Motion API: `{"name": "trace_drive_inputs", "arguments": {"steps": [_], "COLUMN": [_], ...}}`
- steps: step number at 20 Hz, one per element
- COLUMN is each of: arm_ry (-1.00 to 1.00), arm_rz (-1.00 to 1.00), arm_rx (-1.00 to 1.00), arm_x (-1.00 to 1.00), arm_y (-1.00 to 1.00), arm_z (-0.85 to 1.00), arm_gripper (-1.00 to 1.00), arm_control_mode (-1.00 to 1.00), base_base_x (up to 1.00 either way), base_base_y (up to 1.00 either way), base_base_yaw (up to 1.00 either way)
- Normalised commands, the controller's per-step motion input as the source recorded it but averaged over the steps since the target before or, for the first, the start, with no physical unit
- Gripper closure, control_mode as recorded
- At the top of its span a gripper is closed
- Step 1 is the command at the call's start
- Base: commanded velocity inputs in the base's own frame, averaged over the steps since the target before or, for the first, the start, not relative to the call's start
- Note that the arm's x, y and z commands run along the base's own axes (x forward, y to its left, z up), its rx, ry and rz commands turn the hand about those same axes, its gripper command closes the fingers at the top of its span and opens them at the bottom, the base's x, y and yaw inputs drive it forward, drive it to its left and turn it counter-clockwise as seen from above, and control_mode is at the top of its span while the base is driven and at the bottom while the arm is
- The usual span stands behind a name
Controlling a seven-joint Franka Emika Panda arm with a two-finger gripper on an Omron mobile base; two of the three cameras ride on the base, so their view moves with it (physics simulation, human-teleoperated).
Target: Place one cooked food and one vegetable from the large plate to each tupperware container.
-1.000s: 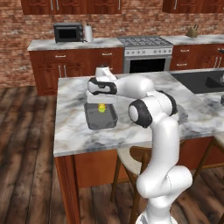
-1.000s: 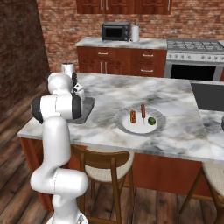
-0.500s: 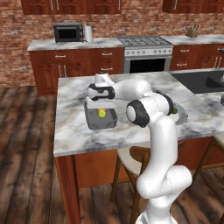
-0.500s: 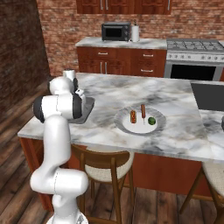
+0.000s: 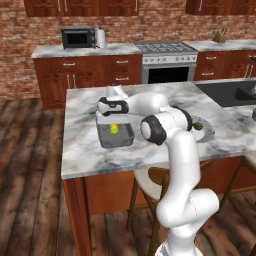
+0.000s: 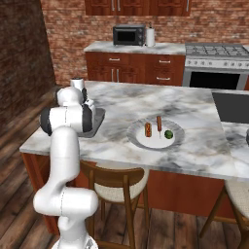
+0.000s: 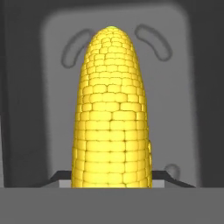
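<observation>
- The white arm bends from its base out over a marble-topped desk [image 5: 85, 145] in a brick-walled kitchen, reaching to its left.
- The tool [image 5: 112, 116] points down over a dark grey tupperware container [image 5: 106, 140] lying on the desk.
- A yellow corn cob [image 7: 113, 109] stands between the tool's jaws, which are clamped on its thick end; in the hand view it rises from the bottom edge, its tip toward the container's grey floor [image 7: 179, 100].
- In the left base view the cob shows as a small yellow-green spot inside the container, just under the tool.
- In the right base view the container [image 6: 98, 116] lies partly behind the arm's upper joints.
- The large plate [image 6: 141, 141], with a grey patterned rim and white centre, sits on the desk well apart from the container, to the arm's right.
- On the plate lie a thin reddish-brown sausage stick [image 6: 159, 126], a shorter, thicker brown and orange piece [image 6: 148, 129] and a small green ball [image 6: 168, 134], all near one another but not touching.
</observation>
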Motion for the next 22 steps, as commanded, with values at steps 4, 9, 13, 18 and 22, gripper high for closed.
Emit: {"name": "trace_drive_inputs", "arguments": {"steps": [4,9,13,18,22], "arm_ry": [0.00,0.00,-0.04,-0.07,0.00], "arm_rz": [0.02,0.01,0.01,0.00,0.00], "arm_rx": [0.00,0.00,0.00,0.00,0.00], "arm_x": [0.10,0.00,0.04,0.04,0.00], "arm_y": [0.18,0.06,0.00,0.00,0.00], "arm_z": [-0.23,-0.34,-0.31,-0.02,0.00], "arm_gripper": [1.00,1.00,1.00,1.00,-1.00], "arm_control_mode": [-1.00,-1.00,-1.00,-1.00,-1.00], "base_base_x": [0.00,0.00,0.00,0.00,0.00], "base_base_y": [0.00,0.00,0.00,0.00,0.00], "base_base_yaw": [0.00,0.00,0.00,0.00,0.00]}}
